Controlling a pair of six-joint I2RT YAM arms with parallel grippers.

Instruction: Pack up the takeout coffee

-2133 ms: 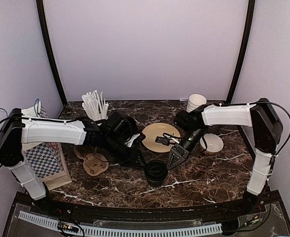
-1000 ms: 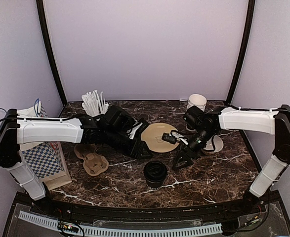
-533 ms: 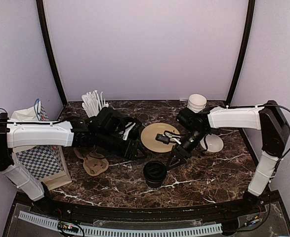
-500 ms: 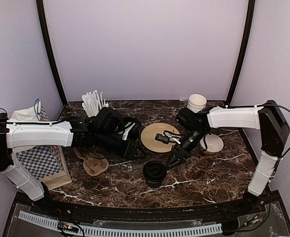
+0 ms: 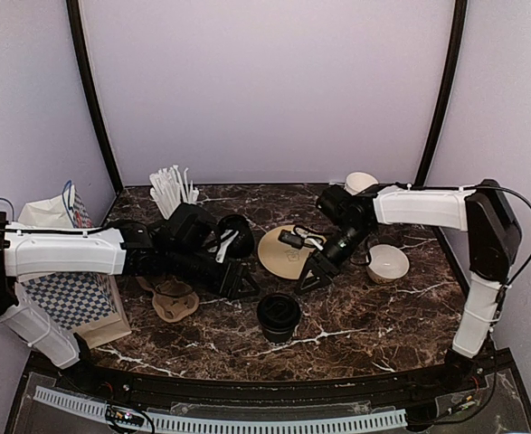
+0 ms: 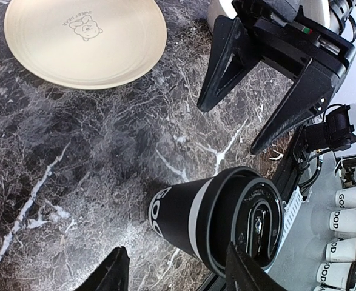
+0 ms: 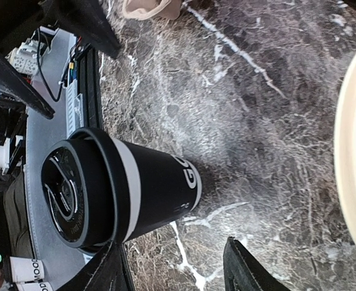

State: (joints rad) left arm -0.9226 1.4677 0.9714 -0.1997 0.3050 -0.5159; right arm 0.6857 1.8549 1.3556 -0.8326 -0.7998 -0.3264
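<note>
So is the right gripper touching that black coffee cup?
Apart. The left wrist view shows the right gripper with open fingertips stopping short of the coffee cup, and bare marble table between them.

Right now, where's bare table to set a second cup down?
Front right: bare table between coffee cup, white bowl and near edge. Front left: strip between pulp carrier and near edge. Crowded mid-table: left gripper, right gripper, tan plate.

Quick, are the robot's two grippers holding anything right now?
Left gripper: open, holding nothing.
Right gripper: open, holding nothing.
</note>
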